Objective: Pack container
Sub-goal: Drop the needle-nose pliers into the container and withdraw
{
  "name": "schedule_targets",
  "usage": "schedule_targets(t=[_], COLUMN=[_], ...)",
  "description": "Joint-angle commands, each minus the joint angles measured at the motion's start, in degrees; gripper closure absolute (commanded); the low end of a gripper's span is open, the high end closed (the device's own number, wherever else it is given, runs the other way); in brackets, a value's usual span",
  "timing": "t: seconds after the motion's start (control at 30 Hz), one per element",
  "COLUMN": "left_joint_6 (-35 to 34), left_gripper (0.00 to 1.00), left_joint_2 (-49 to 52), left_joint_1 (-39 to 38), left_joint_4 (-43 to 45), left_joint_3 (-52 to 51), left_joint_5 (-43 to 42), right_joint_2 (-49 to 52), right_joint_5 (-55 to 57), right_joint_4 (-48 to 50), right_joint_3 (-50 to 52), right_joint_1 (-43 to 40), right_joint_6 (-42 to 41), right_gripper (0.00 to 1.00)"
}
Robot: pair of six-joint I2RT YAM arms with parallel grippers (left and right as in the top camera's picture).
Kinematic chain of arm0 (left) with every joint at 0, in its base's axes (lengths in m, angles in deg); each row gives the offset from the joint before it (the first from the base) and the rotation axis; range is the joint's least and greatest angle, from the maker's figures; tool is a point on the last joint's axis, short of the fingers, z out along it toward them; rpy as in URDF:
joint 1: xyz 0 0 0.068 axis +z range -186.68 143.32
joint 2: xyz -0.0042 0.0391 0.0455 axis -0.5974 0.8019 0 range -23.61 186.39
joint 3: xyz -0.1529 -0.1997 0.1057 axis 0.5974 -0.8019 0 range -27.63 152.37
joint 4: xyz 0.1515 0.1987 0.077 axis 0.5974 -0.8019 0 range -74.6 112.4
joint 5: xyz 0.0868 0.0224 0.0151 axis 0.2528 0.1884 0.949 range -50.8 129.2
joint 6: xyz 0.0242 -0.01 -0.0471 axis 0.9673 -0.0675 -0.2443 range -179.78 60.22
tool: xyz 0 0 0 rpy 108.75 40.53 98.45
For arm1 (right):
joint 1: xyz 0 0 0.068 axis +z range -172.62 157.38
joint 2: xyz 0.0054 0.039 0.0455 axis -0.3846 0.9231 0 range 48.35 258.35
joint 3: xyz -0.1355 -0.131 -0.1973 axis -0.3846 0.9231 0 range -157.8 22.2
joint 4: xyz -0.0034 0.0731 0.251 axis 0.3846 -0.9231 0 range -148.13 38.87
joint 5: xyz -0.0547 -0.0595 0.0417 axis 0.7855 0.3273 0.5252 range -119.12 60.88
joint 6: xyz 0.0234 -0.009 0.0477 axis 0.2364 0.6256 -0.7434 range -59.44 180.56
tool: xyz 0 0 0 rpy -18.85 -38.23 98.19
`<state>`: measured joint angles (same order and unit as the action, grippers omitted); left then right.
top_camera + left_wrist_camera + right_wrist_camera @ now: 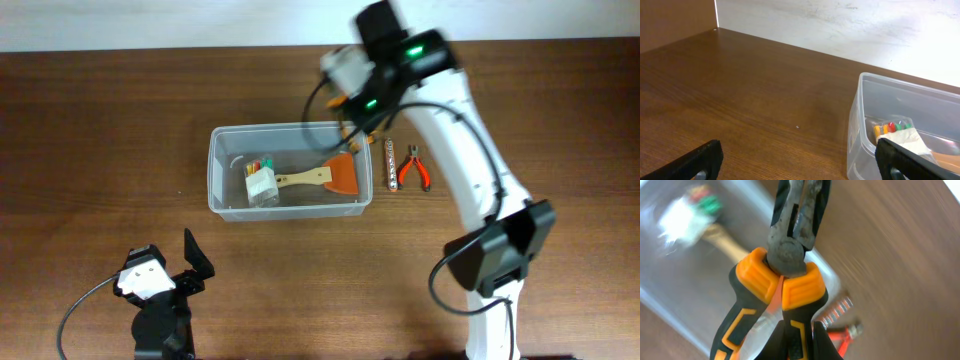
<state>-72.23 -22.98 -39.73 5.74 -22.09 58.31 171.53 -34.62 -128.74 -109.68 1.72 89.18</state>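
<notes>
Right arm reaches from the near-right base up over the far-right corner of the clear plastic rectangular tub (290, 213), its tool (352, 108) clamped on orange-and-black-handled pliers (785, 255). Tub sits mid brown wooden counter (100, 120), holding a small clear box with coloured bits (262, 183) and a wooden-handled orange scraper (335, 176). Left arm is folded at the near-left edge, its tool (797, 155) wide and empty.

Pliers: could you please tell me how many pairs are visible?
2: orange-handled pliers in the right claw; red-handled pliers on the table right of the container.
</notes>
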Motion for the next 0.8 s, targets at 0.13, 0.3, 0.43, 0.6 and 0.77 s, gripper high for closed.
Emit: schedule_targets(t=[0.13, 0.3, 0.43, 0.6, 0.77], left_joint_6=[0.5, 0.5, 0.5, 0.5, 0.5], left_gripper=[0.01, 0.01, 0.01, 0.01, 0.01], left_joint_2=[-0.2, -0.2, -0.2, -0.2, -0.2], left_joint_1=[-0.2, -0.2, -0.2, -0.2, -0.2], left_joint_4=[0.0, 0.0, 0.0, 0.0, 0.0], left_joint_3=[-0.2, -0.2, -0.2, -0.2, -0.2], left_joint_5=[0.2, 0.2, 0.2, 0.2, 0.2], right_joint_2=[2.7, 4.6, 5.2, 5.2, 3.9], right_joint_5=[-0.5, -0.5, -0.5, -0.2, 3.3], right_joint_4=[3.8, 9.9, 14.3, 15.5, 14.7], right_joint_3=[7.0, 13.8, 20.0, 23.8, 22.4], right_joint_1=[5.5, 5.7, 6.0, 6.4, 7.2], right_joint_6=[36.3, 37.6, 37.6, 37.6, 34.3], right_gripper=[0.96, 0.96, 0.96, 0.9, 0.33])
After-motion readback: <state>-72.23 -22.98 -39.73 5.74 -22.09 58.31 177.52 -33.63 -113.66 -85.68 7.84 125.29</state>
